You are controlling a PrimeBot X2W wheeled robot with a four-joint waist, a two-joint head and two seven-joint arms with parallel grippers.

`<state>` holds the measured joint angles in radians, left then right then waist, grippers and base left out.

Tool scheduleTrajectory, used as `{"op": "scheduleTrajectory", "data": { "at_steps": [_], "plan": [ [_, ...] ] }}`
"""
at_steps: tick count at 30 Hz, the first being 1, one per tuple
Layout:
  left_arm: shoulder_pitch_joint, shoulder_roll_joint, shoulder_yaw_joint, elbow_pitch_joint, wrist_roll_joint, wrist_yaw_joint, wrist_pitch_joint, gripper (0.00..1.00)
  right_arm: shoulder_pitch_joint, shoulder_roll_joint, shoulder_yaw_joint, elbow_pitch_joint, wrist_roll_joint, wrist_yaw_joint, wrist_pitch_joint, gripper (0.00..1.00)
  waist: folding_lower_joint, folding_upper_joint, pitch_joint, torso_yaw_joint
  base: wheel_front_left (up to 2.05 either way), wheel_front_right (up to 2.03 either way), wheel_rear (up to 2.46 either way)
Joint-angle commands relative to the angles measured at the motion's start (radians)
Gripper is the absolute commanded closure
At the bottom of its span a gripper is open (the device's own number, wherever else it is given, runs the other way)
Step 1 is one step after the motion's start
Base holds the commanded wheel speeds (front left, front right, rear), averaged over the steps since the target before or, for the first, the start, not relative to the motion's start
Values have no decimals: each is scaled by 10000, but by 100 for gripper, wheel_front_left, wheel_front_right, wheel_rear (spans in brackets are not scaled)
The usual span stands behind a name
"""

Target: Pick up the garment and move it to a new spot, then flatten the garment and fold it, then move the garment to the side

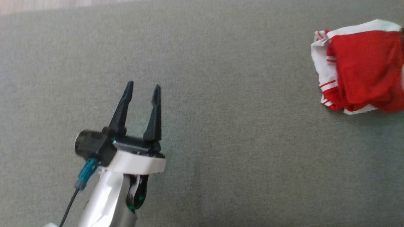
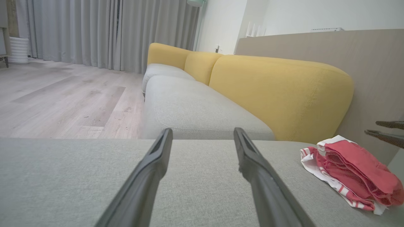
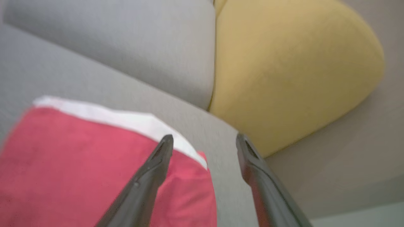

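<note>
A sofa [image 2: 202, 107] with grey seats and yellow back cushions [image 2: 277, 91] stands on a pale wooden floor [image 2: 63, 97]. Grey curtains [image 2: 94, 31] hang to the floor behind it, beside a white wall [image 2: 221, 25].

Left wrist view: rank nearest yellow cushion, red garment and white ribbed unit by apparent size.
1. Nearest yellow cushion, largest.
2. Red garment.
3. White ribbed unit, smallest, though it stands far off, so only in looks.

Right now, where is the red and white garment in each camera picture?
Head view: garment at the upper right, cut by the right edge.
Left wrist view: garment at the lower right.
Right wrist view: garment at the lower left.
Shared landmark: the grey seat it lies on; both wrist views add the yellow backrest.
</note>
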<state>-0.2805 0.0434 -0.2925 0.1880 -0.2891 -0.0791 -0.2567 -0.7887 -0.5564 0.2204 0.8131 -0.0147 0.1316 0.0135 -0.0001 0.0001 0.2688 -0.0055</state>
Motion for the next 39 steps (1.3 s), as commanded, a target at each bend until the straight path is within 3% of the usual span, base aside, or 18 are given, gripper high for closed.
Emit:
{"op": "scheduleTrajectory", "data": {
  "at_steps": [1, 8, 17, 22, 28, 39],
  "plan": [
    [91, 68, 411, -338, -20, 56, -51, 0, -99, 130, -223, -483, -39, -9, -284, 0, 1, -1, -328, -96, 0, 0, 0],
    [550, 68, 918, -611, -39, 83, -51, 0, 650, 2165, -1362, -2598, 348, -9, -1359, 0, 1, -1, -1093, -166, 0, 0, 0],
    [1139, 68, 1270, -629, 60, 16, -51, 0, 3239, 4456, -1495, -4972, 813, -9, -2082, 0, 1, -1, -1594, -68, 0, 0, 0],
    [1374, 68, 1398, -613, 103, -46, -51, 0, 4618, 4968, -1529, -5487, 1076, -9, -2405, 0, 1, -1, -1694, -21, 0, 0, 0],
    [1710, 68, 1689, -747, 114, 52, -51, 0, 6204, 5056, -1361, -5726, 2114, -9, -2720, 0, 1, -1, -1813, 79, 0, 0, 0],
    [1919, 68, 1864, -867, 130, 25, -51, 0, 6472, 5060, -1358, -5999, 2301, -9, -2750, 0, 1, -1, -1858, 88, 0, 0, 0]
  ]
}}
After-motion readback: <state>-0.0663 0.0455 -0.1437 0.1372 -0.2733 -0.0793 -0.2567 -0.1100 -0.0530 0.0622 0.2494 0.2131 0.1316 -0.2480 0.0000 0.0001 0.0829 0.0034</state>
